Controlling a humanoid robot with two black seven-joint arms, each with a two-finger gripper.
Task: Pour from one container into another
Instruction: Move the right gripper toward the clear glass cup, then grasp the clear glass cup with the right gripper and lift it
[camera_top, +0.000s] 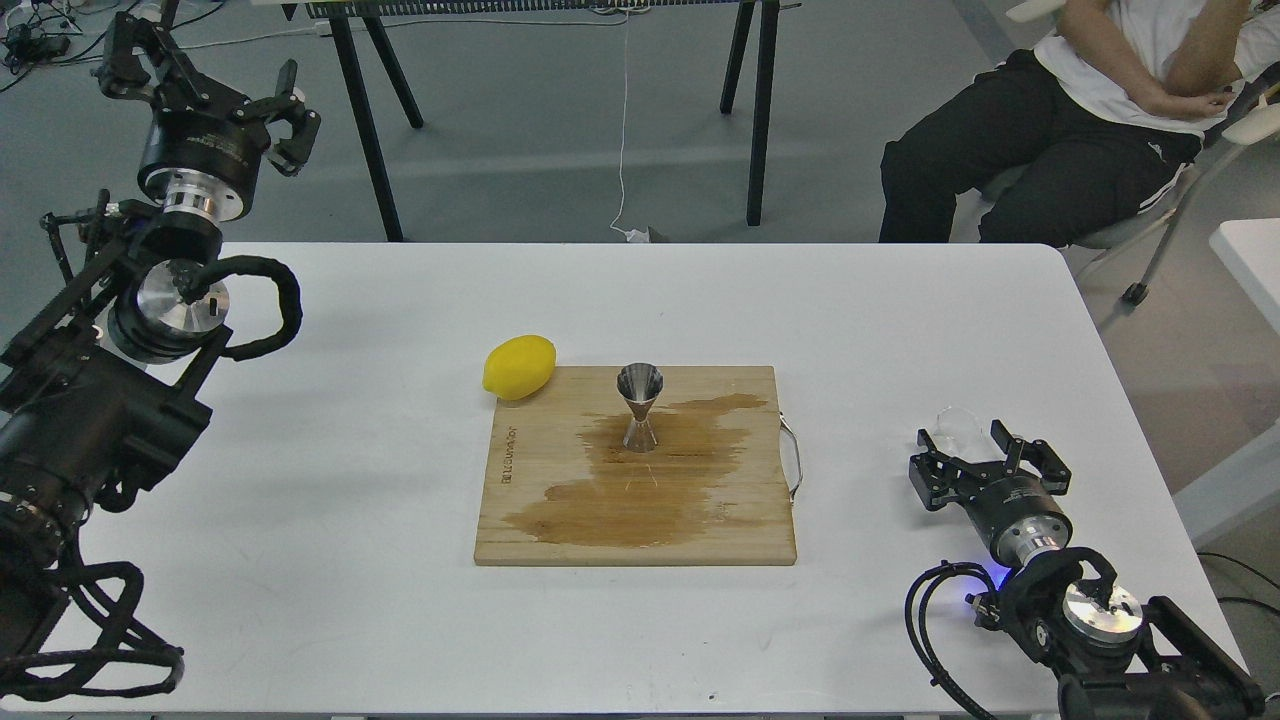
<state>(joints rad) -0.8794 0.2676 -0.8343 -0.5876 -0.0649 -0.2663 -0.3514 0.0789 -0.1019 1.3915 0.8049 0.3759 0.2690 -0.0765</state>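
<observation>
The clear glass cup (958, 428) stands on the white table at the right, faint and partly hidden behind my right gripper (968, 442). That gripper is open, its two fingers reaching either side of the cup's near side. The steel hourglass jigger (639, 406) stands upright on the wooden cutting board (560, 520), on a wet brown stain. My left gripper (205, 72) is held high at the far left, open and empty, well away from both.
A yellow lemon (519, 366) lies against the board's back left corner. A seated person (1080, 110) is beyond the table's far right corner. Dark table legs (760, 110) stand behind the table. The table edge (1140, 400) runs well to the cup's right.
</observation>
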